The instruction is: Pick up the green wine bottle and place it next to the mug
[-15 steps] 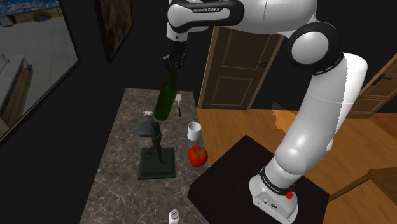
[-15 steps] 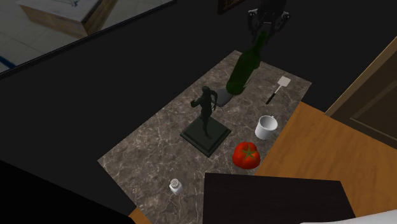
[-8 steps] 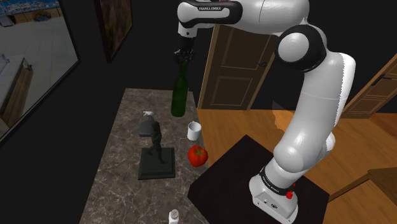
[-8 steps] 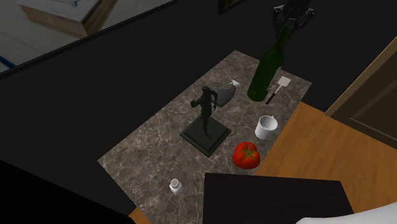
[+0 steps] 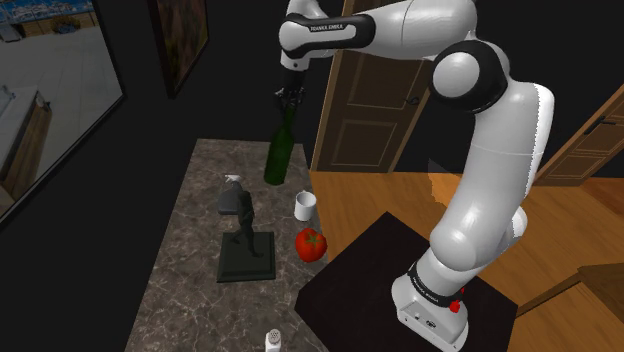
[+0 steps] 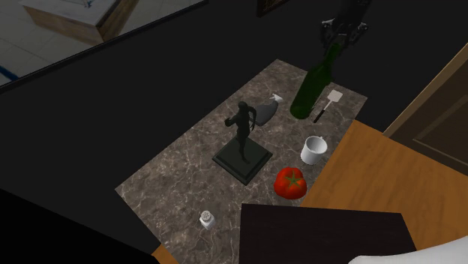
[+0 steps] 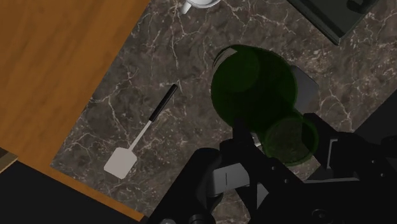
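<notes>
A dark green wine bottle (image 5: 279,150) hangs by its neck from my gripper (image 5: 289,97), which is shut on it. The bottle leans slightly, its base low over the far end of the marble counter (image 5: 190,280); I cannot tell whether it touches. In the second exterior view the bottle (image 6: 313,86) stands beside the white spatula (image 6: 328,105), under the gripper (image 6: 340,36). The white mug (image 5: 305,205) sits nearer the counter's edge, a short way from the bottle. In the wrist view the fingers (image 7: 245,137) clasp the bottle's neck (image 7: 289,137), with the mug (image 7: 200,5) beyond.
A dark figurine on a square base (image 5: 245,240) stands mid-counter, with a grey object (image 5: 229,197) behind it. A red tomato (image 5: 311,243) lies by the mug, and a small shaker (image 5: 272,340) sits at the near end. Wooden floor (image 5: 400,200) borders the counter; black walls rise behind.
The gripper carried the bottle from above the grey object across to the spatula's side, nearer the mug. The bottle still leans and sits a little lower.
</notes>
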Robot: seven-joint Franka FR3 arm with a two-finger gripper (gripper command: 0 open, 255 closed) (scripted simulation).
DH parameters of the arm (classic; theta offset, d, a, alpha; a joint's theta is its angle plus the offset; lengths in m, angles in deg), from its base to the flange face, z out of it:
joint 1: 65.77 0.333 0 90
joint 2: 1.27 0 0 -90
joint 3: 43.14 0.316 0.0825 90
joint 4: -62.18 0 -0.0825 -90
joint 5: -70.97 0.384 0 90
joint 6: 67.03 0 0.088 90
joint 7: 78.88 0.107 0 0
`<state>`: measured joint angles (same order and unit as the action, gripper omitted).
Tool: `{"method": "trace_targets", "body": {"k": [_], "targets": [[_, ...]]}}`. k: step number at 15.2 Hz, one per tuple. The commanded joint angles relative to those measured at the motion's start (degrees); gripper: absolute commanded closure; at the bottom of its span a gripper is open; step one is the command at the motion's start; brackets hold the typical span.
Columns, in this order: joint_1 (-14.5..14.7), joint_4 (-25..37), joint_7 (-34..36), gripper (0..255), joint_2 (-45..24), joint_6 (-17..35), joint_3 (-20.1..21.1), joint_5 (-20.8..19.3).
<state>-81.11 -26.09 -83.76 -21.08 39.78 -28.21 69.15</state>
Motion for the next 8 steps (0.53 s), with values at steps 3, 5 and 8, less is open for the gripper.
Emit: {"method": "trace_targets", "body": {"k": [3, 5, 8], "targets": [[0.0, -2.3, 0.0, 255, -0.5, 2.8, -0.1, -0.2], [0.0, -3.4, 0.0, 255, -0.9, 4.3, -0.1, -0.2], [0.0, -4.9, 0.1, 255, -1.4, 6.3, -0.2, -0.4]]}}
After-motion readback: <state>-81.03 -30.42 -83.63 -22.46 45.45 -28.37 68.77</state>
